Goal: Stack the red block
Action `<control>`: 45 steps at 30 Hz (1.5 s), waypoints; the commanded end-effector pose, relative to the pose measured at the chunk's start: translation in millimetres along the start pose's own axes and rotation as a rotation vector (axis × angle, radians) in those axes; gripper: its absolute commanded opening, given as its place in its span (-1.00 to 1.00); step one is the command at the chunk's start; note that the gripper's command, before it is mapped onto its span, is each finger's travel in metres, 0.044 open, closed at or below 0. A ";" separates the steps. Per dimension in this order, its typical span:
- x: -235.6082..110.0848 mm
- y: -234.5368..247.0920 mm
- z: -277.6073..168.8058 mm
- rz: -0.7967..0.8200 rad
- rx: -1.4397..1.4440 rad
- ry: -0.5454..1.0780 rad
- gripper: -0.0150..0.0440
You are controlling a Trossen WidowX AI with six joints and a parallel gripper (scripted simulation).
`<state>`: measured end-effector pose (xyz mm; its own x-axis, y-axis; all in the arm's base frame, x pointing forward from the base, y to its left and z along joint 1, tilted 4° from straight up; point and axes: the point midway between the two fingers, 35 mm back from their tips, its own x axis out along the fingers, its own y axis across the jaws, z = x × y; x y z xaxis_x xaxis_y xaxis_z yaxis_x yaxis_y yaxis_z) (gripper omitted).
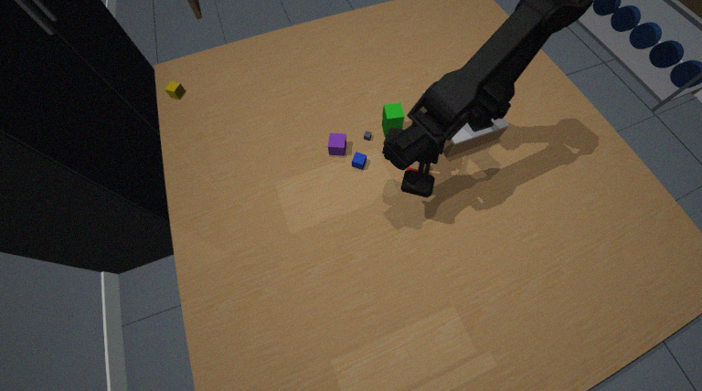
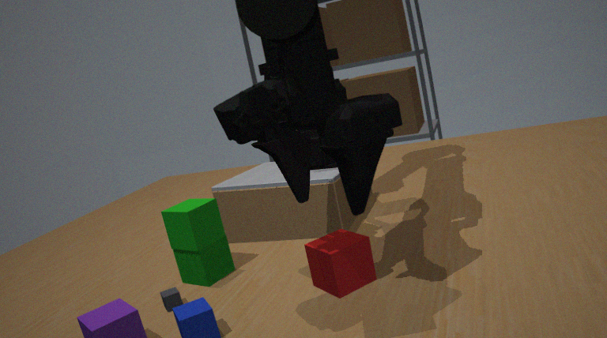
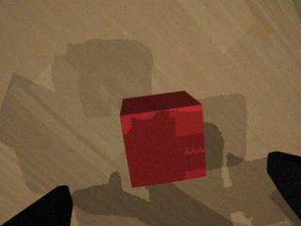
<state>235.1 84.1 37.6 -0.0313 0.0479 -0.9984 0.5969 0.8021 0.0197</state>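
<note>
Your end effector [image 2: 329,207] hangs spread wide and empty directly above the red block [image 2: 341,261], its 2 dark fingers framing the cube in the wrist view without touching it. The red block sits on the wooden surface [image 1: 362,272], apart from the green tower [image 2: 197,240], which stands upright, 2 blocks high, near the arm's base box [image 2: 268,213]. A purple block [image 1: 336,142], a blue block [image 1: 358,160] and a small grey cube [image 1: 367,134] lie beside the tower; a yellow cube [image 1: 175,89] sits well apart.
</note>
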 end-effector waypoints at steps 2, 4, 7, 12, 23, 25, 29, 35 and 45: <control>20.6 -2.7 -1.7 -0.006 0.006 0.000 1.00; 20.6 -2.5 -1.7 -0.006 0.006 0.000 1.00; 21.4 -2.4 -1.7 -0.006 0.006 0.000 1.00; 27.7 -1.9 -1.4 -0.006 0.006 0.000 1.00; 46.1 -1.3 -1.0 -0.006 0.006 0.000 1.00; 49.4 -1.4 -1.0 -0.006 0.006 0.000 1.00; 56.0 -1.6 -1.2 -0.006 0.006 0.000 1.00; 65.8 -2.1 -1.6 -0.006 0.006 0.000 1.00; 74.6 -3.0 -2.2 -0.006 0.006 0.000 1.00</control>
<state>229.7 87.1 -34.5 -0.0362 0.0454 -0.9983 0.5968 0.8023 0.0148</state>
